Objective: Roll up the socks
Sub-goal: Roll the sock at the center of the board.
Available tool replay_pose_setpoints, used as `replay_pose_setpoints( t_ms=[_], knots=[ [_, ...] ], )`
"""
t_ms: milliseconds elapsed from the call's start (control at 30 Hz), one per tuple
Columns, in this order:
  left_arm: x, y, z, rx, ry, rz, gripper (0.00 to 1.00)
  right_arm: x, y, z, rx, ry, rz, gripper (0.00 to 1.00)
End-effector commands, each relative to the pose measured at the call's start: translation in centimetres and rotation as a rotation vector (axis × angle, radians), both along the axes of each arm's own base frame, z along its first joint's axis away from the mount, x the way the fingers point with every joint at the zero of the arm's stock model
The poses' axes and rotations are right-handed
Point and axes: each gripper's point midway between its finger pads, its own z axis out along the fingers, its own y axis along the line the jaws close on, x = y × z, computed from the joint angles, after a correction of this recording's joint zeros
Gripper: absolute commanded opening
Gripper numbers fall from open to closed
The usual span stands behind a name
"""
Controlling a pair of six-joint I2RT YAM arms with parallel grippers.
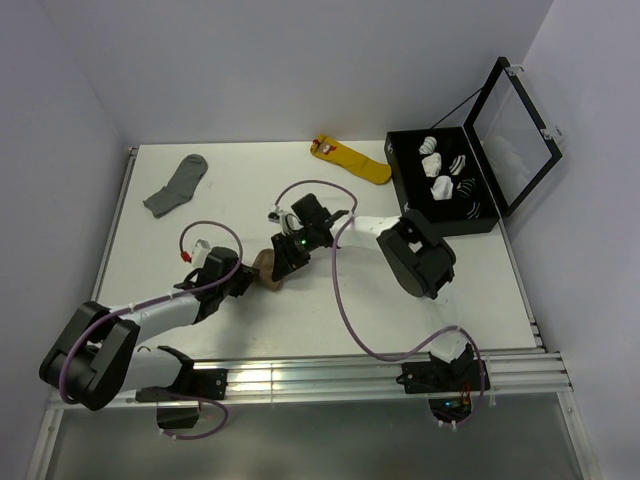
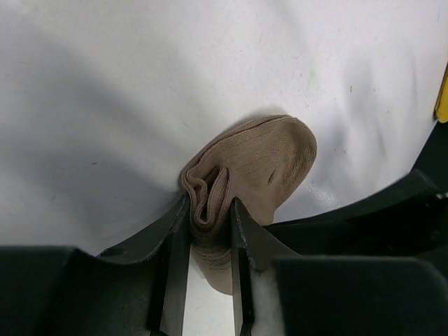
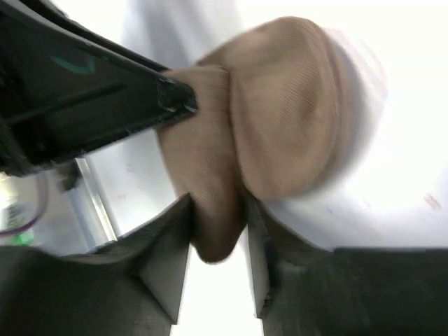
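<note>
The tan-brown sock [image 1: 268, 267] lies bunched on the white table between my two grippers. In the left wrist view the sock [image 2: 259, 164] is folded, and my left gripper [image 2: 208, 210] is shut on its folded edge. In the right wrist view my right gripper [image 3: 215, 220] is opening around another fold of the sock [image 3: 280, 105], with the left gripper's black fingers [image 3: 168, 94] gripping from the upper left. In the top view the left gripper [image 1: 243, 279] and right gripper [image 1: 284, 262] meet at the sock. The striped cuff is hidden.
A grey sock [image 1: 177, 186] lies at the back left. A yellow sock with a red tag [image 1: 350, 159] lies at the back centre. An open black box [image 1: 445, 185] holding rolled socks stands at the back right. The table's metal rail [image 1: 320, 375] runs along the front.
</note>
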Motion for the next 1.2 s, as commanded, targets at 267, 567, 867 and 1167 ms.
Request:
replay_pose_setpoints(
  t_ms=[267, 567, 867, 1167],
  knots=[
    [-0.2, 1.0, -1.3, 0.288, 0.179, -0.165, 0.13, 4.7, -3.6, 4.4, -0.102, -0.529, -0.307, 0.57],
    [0.5, -0.8, -2.0, 0.300, 0.254, -0.307, 0.13, 1.6, -1.7, 8.1, -0.085, -0.950, -0.312, 0.64],
    [0.5, -1.4, -1.9, 0.285, 0.265, -0.357, 0.12, 0.2, 1.0, 5.1, -0.161, -1.055, -0.239, 0.66],
    [0.5, -1.6, -1.8, 0.254, 0.264, -0.381, 0.13, -0.1, 1.6, 1.2, -0.220, -1.044, -0.175, 0.65]
  ],
)
